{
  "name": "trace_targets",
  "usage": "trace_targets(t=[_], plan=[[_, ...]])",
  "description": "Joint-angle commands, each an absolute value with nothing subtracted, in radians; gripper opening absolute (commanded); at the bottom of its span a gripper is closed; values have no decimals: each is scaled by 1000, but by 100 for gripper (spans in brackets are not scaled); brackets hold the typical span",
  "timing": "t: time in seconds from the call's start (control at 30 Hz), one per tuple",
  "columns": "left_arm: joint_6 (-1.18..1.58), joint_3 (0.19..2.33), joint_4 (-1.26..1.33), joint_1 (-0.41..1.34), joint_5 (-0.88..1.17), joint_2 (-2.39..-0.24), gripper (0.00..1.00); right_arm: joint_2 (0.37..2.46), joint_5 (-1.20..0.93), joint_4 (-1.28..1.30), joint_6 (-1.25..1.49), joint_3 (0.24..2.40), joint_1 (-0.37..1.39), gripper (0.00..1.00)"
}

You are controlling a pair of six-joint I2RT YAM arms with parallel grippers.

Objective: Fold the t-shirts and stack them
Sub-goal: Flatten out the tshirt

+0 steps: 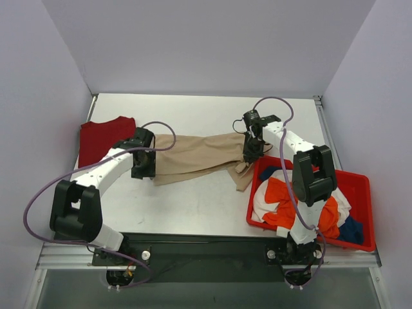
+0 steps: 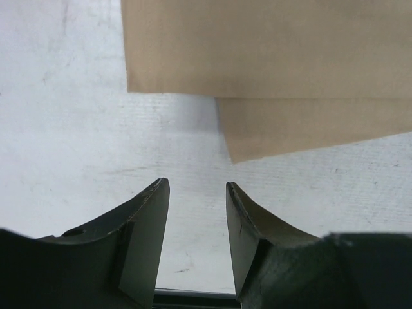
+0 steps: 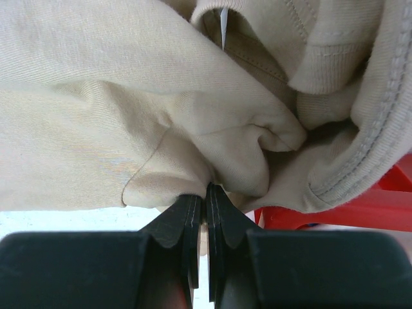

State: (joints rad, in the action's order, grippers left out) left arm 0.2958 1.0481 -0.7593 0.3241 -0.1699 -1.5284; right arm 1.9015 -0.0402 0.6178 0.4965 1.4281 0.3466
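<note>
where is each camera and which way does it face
top external: above and behind the arm bases, looking down on the grey table; both arms, dark red cloth t-shirt, red plastic bin
left wrist: on the left arm, looking past its open left gripper at table and beige cloth t-shirt
right wrist: on the right arm, facing that t-shirt, pinched in the shut right gripper
shared: the beige t-shirt, in all three

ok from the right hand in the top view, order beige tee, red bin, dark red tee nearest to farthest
1. beige tee: pinched in the right hand
2. red bin: right beside it, front right
3. dark red tee: far left of the table
</note>
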Motion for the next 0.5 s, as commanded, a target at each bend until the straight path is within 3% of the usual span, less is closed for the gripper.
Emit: trace_targets(t=[0.0, 0.13, 0.47], plan=[[365, 1000, -752, 255, -101, -1465, 51, 1861, -9, 675, 499, 1414, 339, 0], [410, 948, -649, 152, -66, -1480, 50, 1852, -11, 676, 495, 1402, 339, 0], [428, 992, -502, 120, -72, -1660, 46, 1830, -23, 675, 491, 1384, 341, 0]])
